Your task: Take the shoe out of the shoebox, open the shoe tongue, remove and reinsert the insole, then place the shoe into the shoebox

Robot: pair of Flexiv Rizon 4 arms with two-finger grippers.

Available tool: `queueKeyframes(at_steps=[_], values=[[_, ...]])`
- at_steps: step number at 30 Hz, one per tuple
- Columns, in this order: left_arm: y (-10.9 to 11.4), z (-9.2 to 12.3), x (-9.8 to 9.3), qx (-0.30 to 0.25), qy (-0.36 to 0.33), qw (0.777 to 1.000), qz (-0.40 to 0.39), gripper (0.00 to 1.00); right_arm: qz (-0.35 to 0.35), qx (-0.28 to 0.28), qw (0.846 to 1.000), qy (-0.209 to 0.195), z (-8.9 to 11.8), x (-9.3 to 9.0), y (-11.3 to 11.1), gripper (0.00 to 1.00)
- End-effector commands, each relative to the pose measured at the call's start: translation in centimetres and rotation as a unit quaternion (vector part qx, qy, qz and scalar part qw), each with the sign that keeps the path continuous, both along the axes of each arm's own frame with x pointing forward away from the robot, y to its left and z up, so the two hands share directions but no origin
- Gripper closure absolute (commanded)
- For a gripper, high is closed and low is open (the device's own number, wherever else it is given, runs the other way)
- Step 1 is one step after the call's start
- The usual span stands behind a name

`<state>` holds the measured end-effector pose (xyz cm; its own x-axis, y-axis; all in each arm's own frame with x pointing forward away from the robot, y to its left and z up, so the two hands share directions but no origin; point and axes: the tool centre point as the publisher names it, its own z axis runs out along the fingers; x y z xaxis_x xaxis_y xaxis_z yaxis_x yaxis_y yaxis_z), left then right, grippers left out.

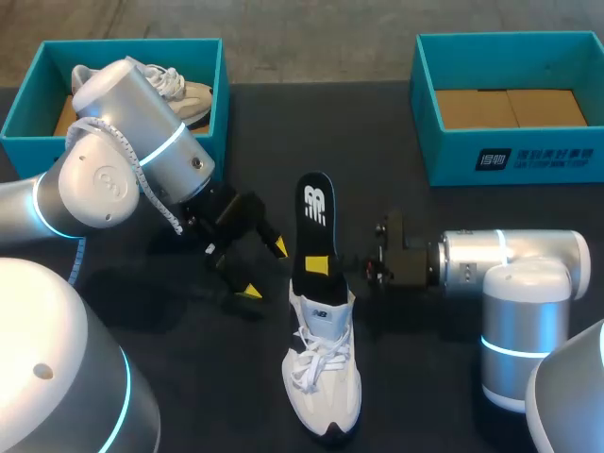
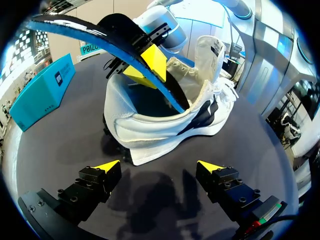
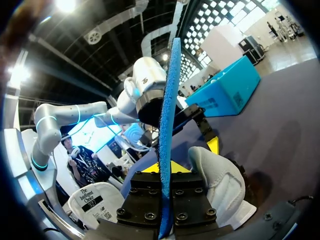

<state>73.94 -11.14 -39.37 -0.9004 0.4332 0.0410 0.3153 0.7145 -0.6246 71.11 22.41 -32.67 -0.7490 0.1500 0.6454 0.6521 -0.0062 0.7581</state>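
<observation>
**Shoe and insole.** A white shoe stands on its sole at the middle of the counter, toe toward the edge nearest the robot. A black insole rises out of its opening and slants toward the far edge.

**Right tool**. It is pinched on the insole just above the shoe's collar, with one yellow fingertip on each face. The right arm enters from the right edge, forearm level and pointing at the shoe.

**Left tool**. It sits just beside the shoe's left side, fingers spread wide, holding nothing and clear of the shoe. The left arm comes from the near left corner, wrist angled down.

**Boxes.** The left shoebox, at the far left corner, holds a second shoe. The right shoebox is at the far right corner.
</observation>
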Motion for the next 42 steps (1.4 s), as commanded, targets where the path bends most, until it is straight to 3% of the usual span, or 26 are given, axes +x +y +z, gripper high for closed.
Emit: queueKeyframes(at_steps=[1, 23, 33, 34, 35, 37, 42], values=[[-0.1, -0.1, 0.0, 0.001, -0.001, 1.000, 0.000, 0.00, -0.001, -0.001, 1.000, 0.003, -0.3, -0.5, -0.1, 1.00], [-0.1, -0.1, 0.0, 0.001, -0.001, 1.000, 0.000, 0.00, 0.027, -0.021, 0.998, 0.049, -2.9, -2.6, 0.2, 1.00], [-0.1, -0.1, 0.0, 0.001, -0.001, 1.000, 0.000, 0.00, 0.019, -0.018, 0.999, 0.039, -2.2, -3.1, 0.0, 1.00], [-0.1, -0.1, 0.0, 0.001, -0.001, 1.000, 0.000, 0.00, 0.018, -0.018, 0.999, 0.035, -2.1, -3.1, 0.0, 0.95], [-0.1, -0.1, 0.0, 0.001, -0.001, 1.000, 0.000, 0.00, 0.018, -0.018, 0.999, 0.031, -1.9, -3.0, 0.0, 0.84], [-0.1, -0.1, 0.0, 0.001, -0.001, 1.000, 0.000, 0.00, 0.018, -0.019, 0.999, 0.026, -1.6, -2.8, 0.1, 0.73], [-0.1, -0.1, 0.0, 0.001, -0.001, 1.000, 0.000, 0.00, 0.023, -0.020, 0.999, 0.014, -0.9, -2.2, 0.4, 0.70]])
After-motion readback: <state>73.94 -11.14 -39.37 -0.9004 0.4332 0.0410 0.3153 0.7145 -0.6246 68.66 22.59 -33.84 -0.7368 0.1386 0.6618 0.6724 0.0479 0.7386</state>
